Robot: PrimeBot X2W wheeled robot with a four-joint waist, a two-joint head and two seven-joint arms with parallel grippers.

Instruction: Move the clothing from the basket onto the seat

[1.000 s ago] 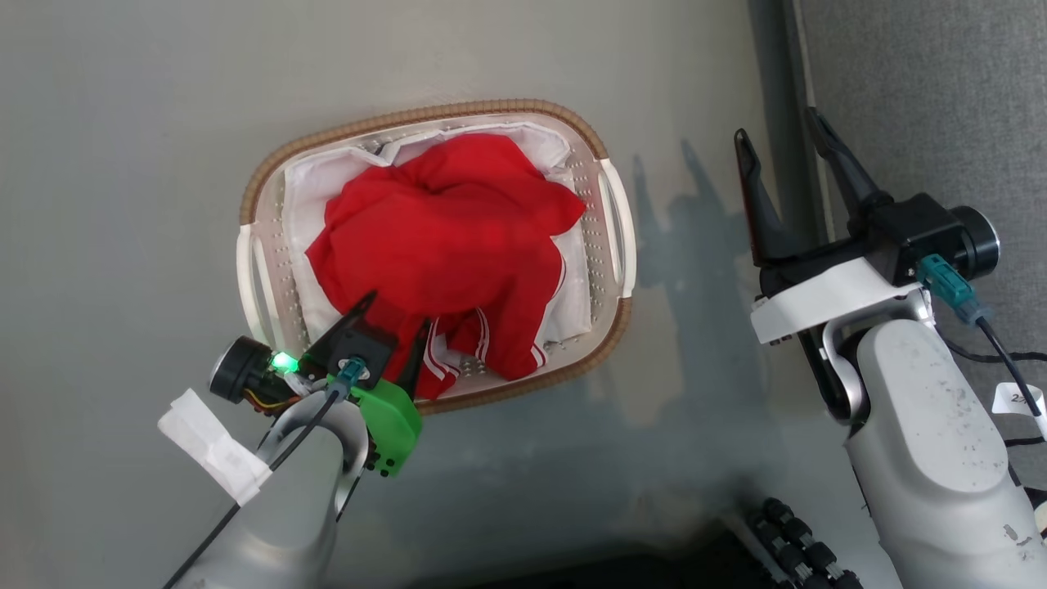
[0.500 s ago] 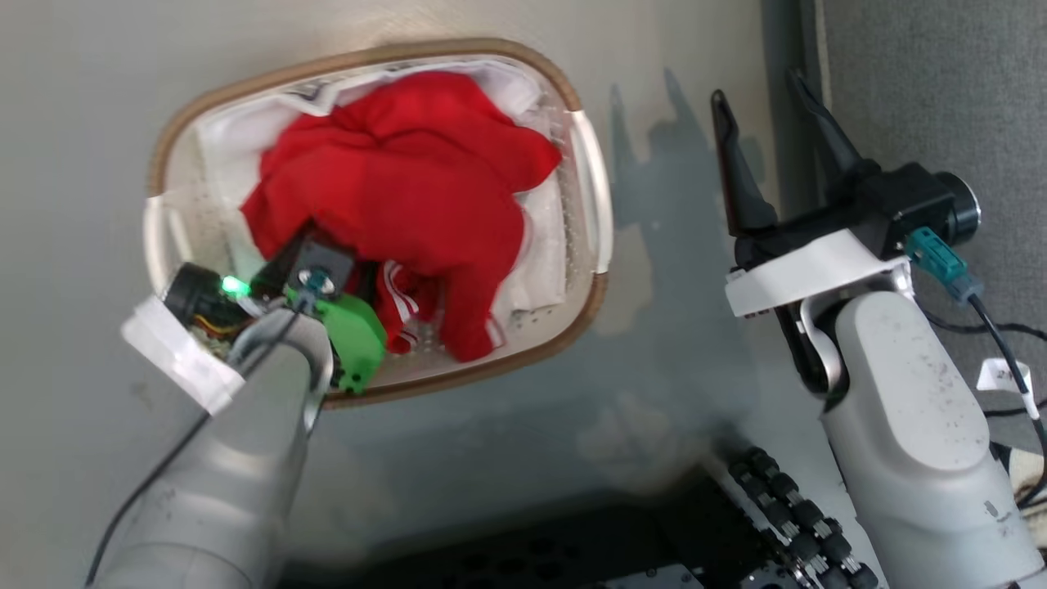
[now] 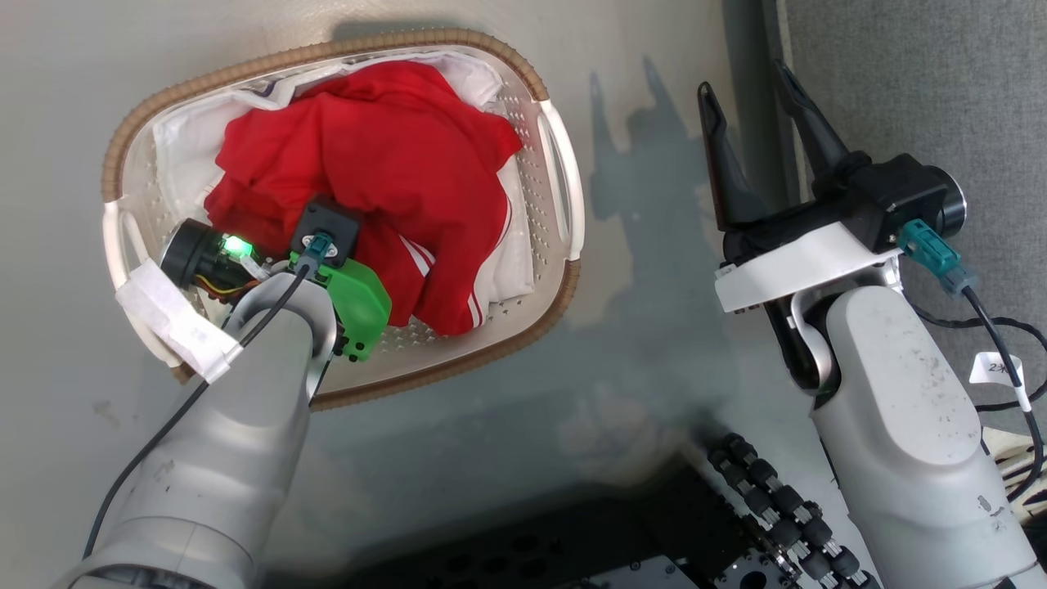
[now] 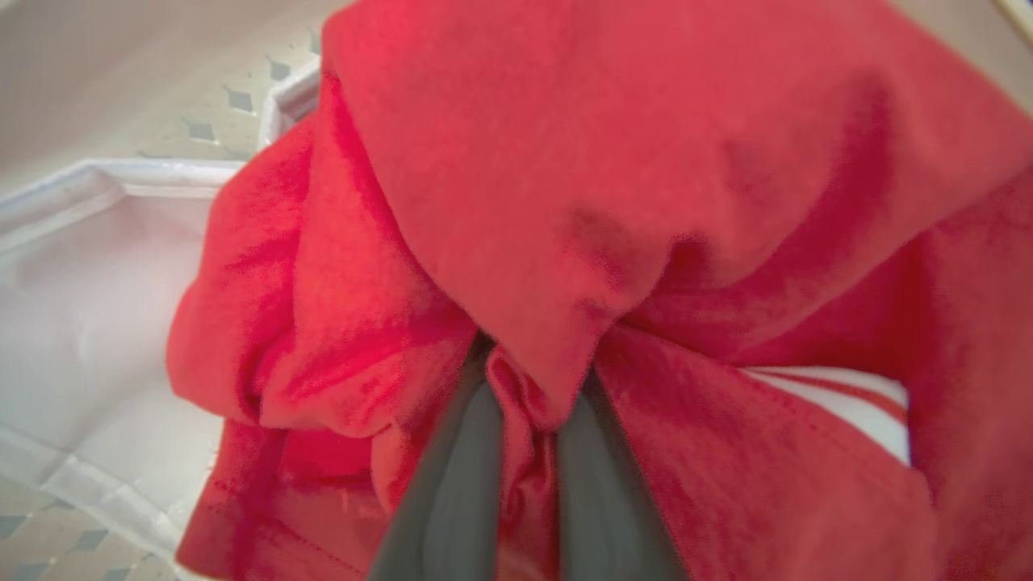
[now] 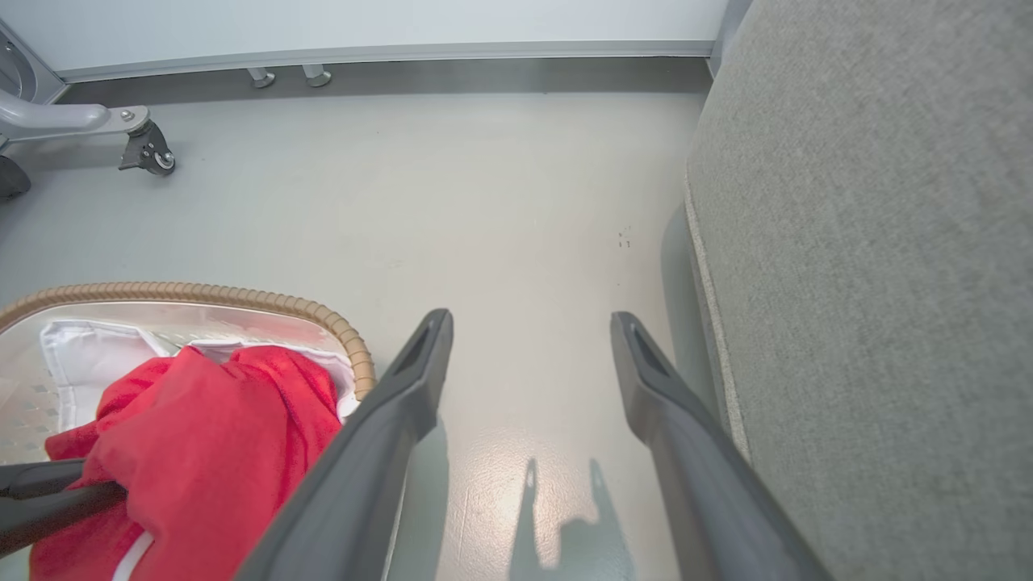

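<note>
Crumpled bright red clothing [image 3: 384,155], white stripe trim, heaped in basket [image 3: 570,192]

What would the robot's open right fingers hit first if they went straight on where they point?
Probably the bare grey floor, in the gap between the basket and the seat. The right fingers aim between both; depth is hard to judge.

A white cable tag [image 3: 998,370] bears handwriting starting with 2, the rest illegible
</note>
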